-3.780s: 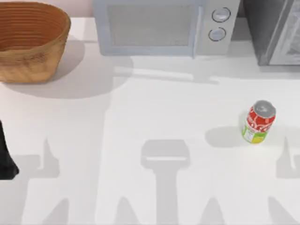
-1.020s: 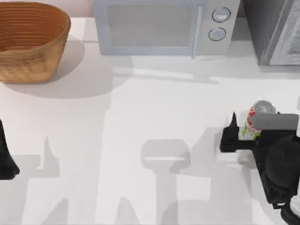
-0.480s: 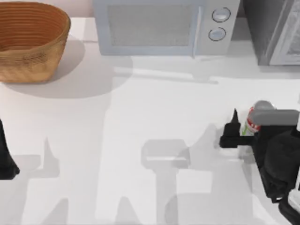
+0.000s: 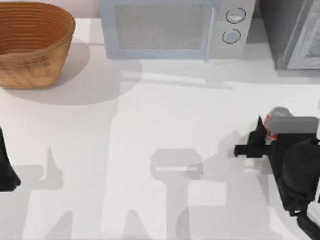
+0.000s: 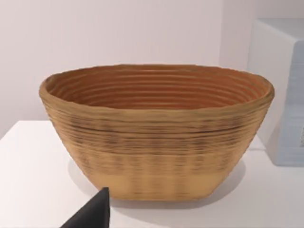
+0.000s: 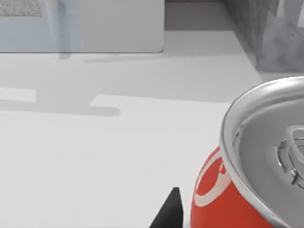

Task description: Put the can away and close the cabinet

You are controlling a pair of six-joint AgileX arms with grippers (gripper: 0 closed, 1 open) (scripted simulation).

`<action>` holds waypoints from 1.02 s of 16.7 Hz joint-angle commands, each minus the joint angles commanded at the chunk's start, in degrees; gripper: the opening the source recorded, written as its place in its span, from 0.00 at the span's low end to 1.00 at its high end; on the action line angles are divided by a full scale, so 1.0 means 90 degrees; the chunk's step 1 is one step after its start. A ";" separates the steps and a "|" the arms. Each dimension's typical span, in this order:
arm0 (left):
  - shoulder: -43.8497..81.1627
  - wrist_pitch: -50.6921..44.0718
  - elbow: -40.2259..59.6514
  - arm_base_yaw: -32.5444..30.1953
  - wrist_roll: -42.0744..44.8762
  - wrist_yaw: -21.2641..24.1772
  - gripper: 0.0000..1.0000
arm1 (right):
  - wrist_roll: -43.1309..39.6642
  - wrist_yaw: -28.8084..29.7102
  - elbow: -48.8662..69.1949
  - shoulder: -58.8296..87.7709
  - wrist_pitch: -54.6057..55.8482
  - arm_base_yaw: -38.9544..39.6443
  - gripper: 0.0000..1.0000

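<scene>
The red can (image 4: 270, 128) with its silver top stands upright on the white table at the right side. My right gripper (image 4: 274, 131) is around it from the near side, shut on the can; one dark finger (image 4: 259, 128) lies against its left side, the other is hidden under the wrist. In the right wrist view the can (image 6: 247, 180) sits very close with a fingertip (image 6: 172, 209) beside it. The grey cabinet (image 4: 292, 35) stands at the far right corner, partly cut off, and its speckled side (image 6: 266, 33) rises behind the can. My left gripper (image 4: 6, 172) is parked at the left edge.
A pale grey microwave (image 4: 170, 30) with two round knobs stands at the back centre, left of the cabinet. A woven brown basket (image 4: 32, 42) sits at the back left, and the left wrist view faces this basket (image 5: 156, 133). Bare white tabletop (image 4: 150, 125) stretches across the middle.
The right arm came in from the right edge over the can. In the last half second its visible finger moved right, up against the can. The can and left arm stayed put.
</scene>
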 joint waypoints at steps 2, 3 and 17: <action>0.0000 0.0000 0.0000 0.0000 0.0000 0.0000 1.00 | 0.0000 0.0000 0.0000 0.0000 0.0000 0.0000 0.02; 0.0000 0.0000 0.0000 0.0000 0.0000 0.0000 1.00 | 0.0000 0.0000 0.0000 0.0000 0.0000 0.0000 0.00; 0.0000 0.0000 0.0000 0.0000 0.0000 0.0000 1.00 | 0.0019 -0.0051 0.0130 -0.1003 -0.1032 0.0032 0.00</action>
